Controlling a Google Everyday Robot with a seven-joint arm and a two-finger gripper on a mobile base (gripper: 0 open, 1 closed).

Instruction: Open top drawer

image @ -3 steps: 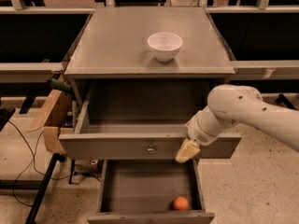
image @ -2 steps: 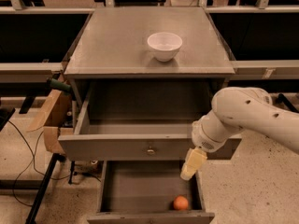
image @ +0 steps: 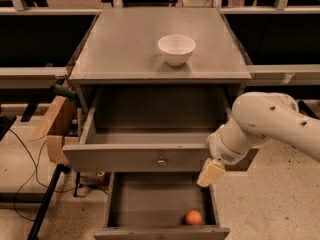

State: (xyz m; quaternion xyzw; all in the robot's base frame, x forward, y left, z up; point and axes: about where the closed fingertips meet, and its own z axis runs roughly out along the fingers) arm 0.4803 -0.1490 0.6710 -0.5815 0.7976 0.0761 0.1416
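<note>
The top drawer is a wide grey metal drawer, pulled out of the cabinet, with a small round knob at the centre of its front. Its inside looks empty. My gripper hangs at the end of the white arm, just off the right part of the drawer front, right of the knob and not touching it. Its cream fingers point down and left.
A white bowl stands on the cabinet top. A narrower lower drawer is also pulled out, with an orange ball inside at the front right. A cardboard box and cables lie at the left.
The gripper has moved right and down, away from the drawer front's right part. The arm has drawn back to the right. The top drawer stays pulled out.
</note>
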